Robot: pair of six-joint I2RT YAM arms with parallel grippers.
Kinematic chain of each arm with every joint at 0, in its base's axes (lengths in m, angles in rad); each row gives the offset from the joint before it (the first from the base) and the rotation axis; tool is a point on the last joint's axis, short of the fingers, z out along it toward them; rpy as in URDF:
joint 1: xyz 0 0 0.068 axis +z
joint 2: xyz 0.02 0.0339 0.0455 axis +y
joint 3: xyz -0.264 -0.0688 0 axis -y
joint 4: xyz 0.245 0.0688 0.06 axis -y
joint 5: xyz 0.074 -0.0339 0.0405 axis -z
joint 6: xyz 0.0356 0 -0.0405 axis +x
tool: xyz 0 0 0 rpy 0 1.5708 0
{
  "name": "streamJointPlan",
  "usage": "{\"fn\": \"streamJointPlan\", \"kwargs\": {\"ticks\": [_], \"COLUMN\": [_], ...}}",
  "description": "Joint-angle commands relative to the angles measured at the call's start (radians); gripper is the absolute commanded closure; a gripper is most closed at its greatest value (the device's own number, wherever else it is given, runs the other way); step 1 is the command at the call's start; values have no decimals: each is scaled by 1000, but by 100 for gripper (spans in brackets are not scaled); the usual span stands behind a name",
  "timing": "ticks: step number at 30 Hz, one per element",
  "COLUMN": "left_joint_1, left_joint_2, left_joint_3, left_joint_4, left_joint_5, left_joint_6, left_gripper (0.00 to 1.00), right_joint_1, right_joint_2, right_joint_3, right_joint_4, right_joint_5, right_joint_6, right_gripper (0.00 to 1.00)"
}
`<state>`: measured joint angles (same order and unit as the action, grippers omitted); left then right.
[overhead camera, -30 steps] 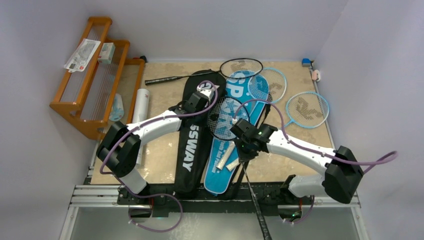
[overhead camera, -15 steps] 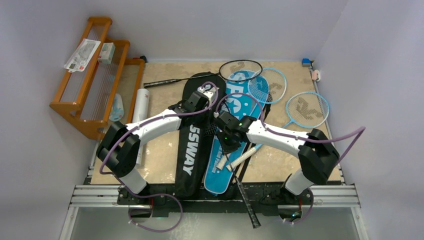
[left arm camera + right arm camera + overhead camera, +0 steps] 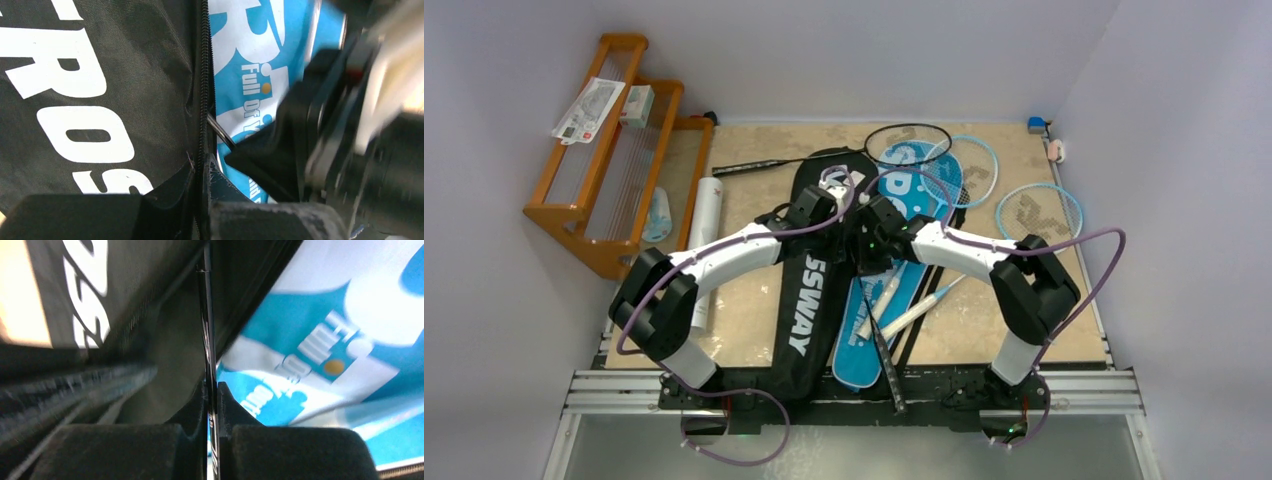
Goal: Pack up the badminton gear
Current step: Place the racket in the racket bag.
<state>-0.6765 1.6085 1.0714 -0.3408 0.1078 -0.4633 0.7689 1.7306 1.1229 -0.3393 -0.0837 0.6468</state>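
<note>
Right wrist: black racket shaft [image 3: 206, 330] tight in shut right tool [image 3: 212, 387], at black cover [image 3: 125, 285] edge.

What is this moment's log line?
left gripper: shut on black CROSSWAY cover | right gripper: shut on black racket shaft | shaft: into cover

From above, the light is soft, even and bright, and my arms cast only faint shadows on the table [image 3: 744, 325]. My left wrist view is dimmer: the black cover [image 3: 90, 100] and its white lettering are sharp, while the right side smears into blur. In my right wrist view the black racket shaft [image 3: 207, 340] is crisp and the left edge is streaked, with a washed-out patch at upper left.
</note>
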Motion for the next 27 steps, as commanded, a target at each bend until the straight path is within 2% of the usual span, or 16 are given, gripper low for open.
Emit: {"fn": "streamJointPlan", "kwargs": {"ticks": [1, 7, 12, 17, 20, 25, 27], "left_joint_1": [-6, 7, 57, 67, 73, 97, 101], "left_joint_2": [-55, -72, -82, -80, -77, -61, -54], "left_joint_3": [-21, -48, -102, -106, -108, -121, -128], "left_joint_4": [53, 90, 189, 208, 219, 246, 268], "left_joint_5": [93, 166, 311, 341, 348, 314, 300], "left_joint_6": [-31, -49, -96, -102, -105, -113, -117], "left_gripper": [100, 100, 100, 100, 100, 100, 100], "right_joint_1": [-68, -105, -143, -173, -184, -187, -187], "right_joint_2": [4, 74, 83, 108, 126, 71, 39], "right_joint_3": [4, 82, 47, 41, 39, -31, -63], "right_joint_4": [208, 214, 333, 435, 479, 496, 475], "right_joint_5": [-30, -1, -37, -61, -154, -194, -207], "right_joint_6": [90, 96, 116, 127, 125, 114, 97], "right_gripper": [100, 100, 94, 91, 81, 57, 53]}}
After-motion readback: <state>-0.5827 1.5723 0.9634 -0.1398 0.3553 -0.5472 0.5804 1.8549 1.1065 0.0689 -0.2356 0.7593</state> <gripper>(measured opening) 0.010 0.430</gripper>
